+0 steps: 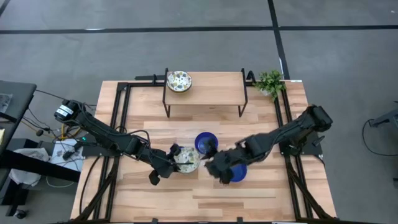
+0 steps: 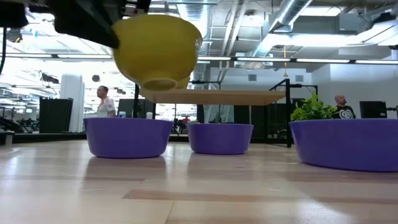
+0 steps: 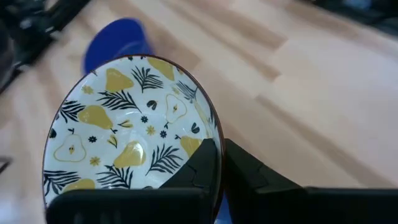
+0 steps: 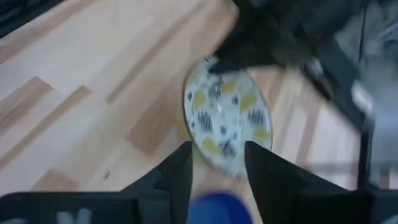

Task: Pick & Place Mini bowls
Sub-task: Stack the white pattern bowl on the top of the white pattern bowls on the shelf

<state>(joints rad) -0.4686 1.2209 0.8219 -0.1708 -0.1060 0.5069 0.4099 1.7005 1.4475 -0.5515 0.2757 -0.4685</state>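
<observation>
Left gripper holds patterned bowl mid-worktop; right gripper over blue bowl (second blue bowl just behind). Another patterned bowl on shelf.

Four camera views of one scene. The high view looks straight down from well above the wooden desk, taking in its whole top, both arms and the grey floor around it. The low view sits at desk-top height, facing level across the boards into the room behind, very close to three blue bowls and to a pear-patterned bowl held above them. The left wrist view looks forward past its own claw, close on that same patterned bowl. The right wrist view looks down past its claw and shares that bowl from farther off.
</observation>
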